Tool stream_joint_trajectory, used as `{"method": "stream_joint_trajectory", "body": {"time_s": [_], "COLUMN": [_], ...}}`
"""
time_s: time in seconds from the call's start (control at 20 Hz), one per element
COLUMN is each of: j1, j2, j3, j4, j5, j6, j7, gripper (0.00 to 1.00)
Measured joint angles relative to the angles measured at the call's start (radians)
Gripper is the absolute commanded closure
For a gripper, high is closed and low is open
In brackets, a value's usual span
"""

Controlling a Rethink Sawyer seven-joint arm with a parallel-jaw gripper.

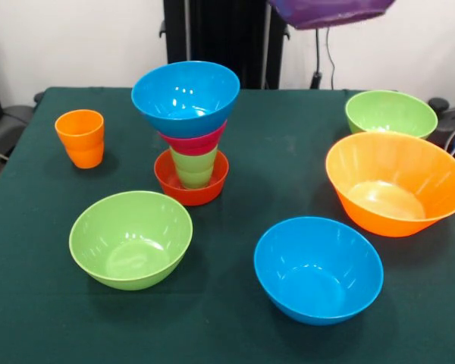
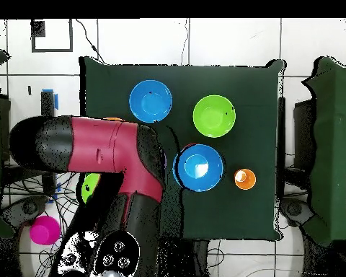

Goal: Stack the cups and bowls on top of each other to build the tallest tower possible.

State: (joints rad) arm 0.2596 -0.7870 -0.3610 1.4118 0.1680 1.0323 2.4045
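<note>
Hanging at top centre, a purple bowl is held by the gripper, its fingers out of view; centre-left, the tower stands topped by a blue bowl.

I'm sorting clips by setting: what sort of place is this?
Probably a robot lab: a red arm over a green-clothed table, loose cables on a tiled floor, and toy-bright bowls laid out.

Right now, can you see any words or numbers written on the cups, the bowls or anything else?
No, there is nothing to read in either view.
The orange cup, the tower and the loose bowls, such as the big orange bowl, are plain plastic with no print.
The green tablecloth is bare of signs.
The robot arm shows no label that can be read.
</note>
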Motion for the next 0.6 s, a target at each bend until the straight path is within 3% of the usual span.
{"method": "stream_joint_trajectory", "body": {"time_s": [0.6], "j1": [0.042], "j2": [0.094], "j3": [-0.016], "j4": [-0.019], "j5": [0.000], "j6": [0.033], "j7": [0.000], "gripper": [1.00]}}
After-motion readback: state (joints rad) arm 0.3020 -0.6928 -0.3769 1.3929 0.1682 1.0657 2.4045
